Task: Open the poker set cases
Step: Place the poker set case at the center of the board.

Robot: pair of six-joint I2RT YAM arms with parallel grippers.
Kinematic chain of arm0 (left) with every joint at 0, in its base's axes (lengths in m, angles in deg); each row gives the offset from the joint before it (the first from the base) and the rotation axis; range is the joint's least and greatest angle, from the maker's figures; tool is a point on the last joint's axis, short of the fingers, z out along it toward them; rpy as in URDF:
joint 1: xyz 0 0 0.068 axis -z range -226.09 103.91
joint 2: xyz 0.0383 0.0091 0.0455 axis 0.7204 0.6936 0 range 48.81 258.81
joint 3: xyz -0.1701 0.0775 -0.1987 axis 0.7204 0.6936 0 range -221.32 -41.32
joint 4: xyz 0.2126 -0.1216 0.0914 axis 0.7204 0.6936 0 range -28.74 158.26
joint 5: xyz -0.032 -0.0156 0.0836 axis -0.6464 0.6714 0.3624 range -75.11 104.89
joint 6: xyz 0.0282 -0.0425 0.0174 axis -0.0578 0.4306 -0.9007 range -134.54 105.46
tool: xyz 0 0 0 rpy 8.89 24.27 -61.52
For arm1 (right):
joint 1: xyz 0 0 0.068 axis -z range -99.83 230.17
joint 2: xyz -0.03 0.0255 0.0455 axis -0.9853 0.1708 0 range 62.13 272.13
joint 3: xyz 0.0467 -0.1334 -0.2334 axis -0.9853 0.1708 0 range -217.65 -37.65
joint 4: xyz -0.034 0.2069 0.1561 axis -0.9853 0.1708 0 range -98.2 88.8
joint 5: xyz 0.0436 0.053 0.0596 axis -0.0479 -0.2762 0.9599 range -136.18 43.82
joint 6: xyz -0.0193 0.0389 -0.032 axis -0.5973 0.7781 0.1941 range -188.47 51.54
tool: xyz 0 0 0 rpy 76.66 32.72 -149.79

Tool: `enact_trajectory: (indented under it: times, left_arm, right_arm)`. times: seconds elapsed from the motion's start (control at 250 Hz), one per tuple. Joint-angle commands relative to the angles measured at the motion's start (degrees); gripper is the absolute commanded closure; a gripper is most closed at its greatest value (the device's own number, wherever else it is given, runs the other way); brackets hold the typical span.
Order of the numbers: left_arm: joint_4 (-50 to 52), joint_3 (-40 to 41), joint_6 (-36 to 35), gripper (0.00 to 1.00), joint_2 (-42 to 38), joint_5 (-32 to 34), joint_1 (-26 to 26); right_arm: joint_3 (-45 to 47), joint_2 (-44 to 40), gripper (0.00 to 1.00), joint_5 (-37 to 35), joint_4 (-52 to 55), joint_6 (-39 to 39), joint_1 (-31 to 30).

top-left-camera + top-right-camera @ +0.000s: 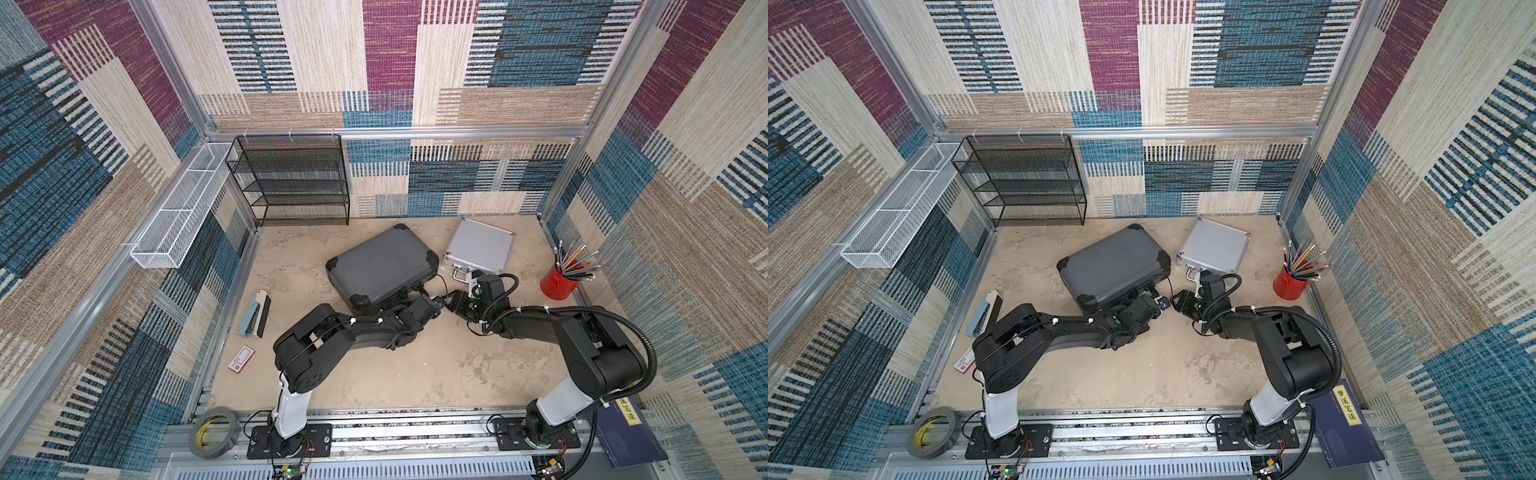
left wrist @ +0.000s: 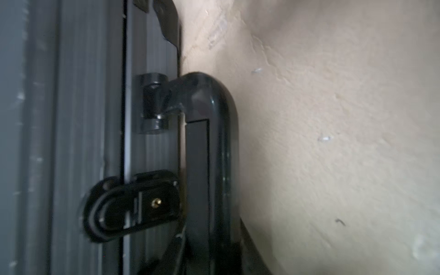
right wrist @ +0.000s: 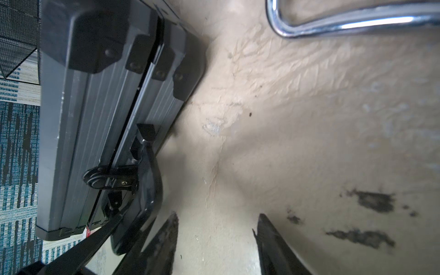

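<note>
The large dark grey case [image 1: 380, 266] has matt, finely ribbed sides and black plastic corner caps [image 3: 90, 35]. Its black handle [image 2: 223, 147] is glossy plastic. The smaller silver case [image 1: 480, 245] is ribbed bright metal with a polished chrome handle [image 3: 345, 23]. The surface [image 1: 415, 365] looks rough, matt and beige.

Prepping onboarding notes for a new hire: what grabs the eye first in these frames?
The large dark grey case lies closed mid-table, and the left arm and right arm meet at its handled front edge. A closed ribbed silver case lies beside it on the right. A red cup of pencils stands near the right wall.
</note>
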Motion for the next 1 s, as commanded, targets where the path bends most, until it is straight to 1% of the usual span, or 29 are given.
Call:
enact_trajectory:
  times: [0.0,0.16,0.448,0.636,0.688,0.74,0.996]
  left_arm:
    - [12.2,0.8,-0.8,0.69,0.5,-18.5,0.7]
    - [13.3,0.4,-0.5,0.64,0.3,-19.6,0.8]
    - [14.4,0.0,0.3,0.48,-0.6,-20.7,0.7]
    - [15.0,-0.5,0.7,0.43,-1.8,-20.7,0.7]
    - [15.1,-0.5,1.0,0.38,-2.4,-21.1,0.7]
    - [14.9,-0.4,1.4,0.35,-3.0,-21.2,0.6]
    - [13.6,0.0,4.0,0.31,-7.3,-23.2,-0.9]
  right_arm:
    - [-0.3,0.1,0.45,-0.5,-1.2,-0.4,0.1]
    - [-0.1,0.1,0.45,-0.6,-1.1,-0.7,0.1]
    - [0.0,0.2,0.45,-0.4,-0.9,-1.0,0.2]
    - [-0.6,0.5,0.45,-0.3,-0.5,-1.6,0.3]
    - [-0.8,0.5,0.45,-0.4,-0.4,-1.7,0.4]
    - [-1.2,0.6,0.45,-0.3,0.0,-1.9,0.4]
    - [-3.3,1.1,0.44,-0.6,1.9,-3.9,0.4]
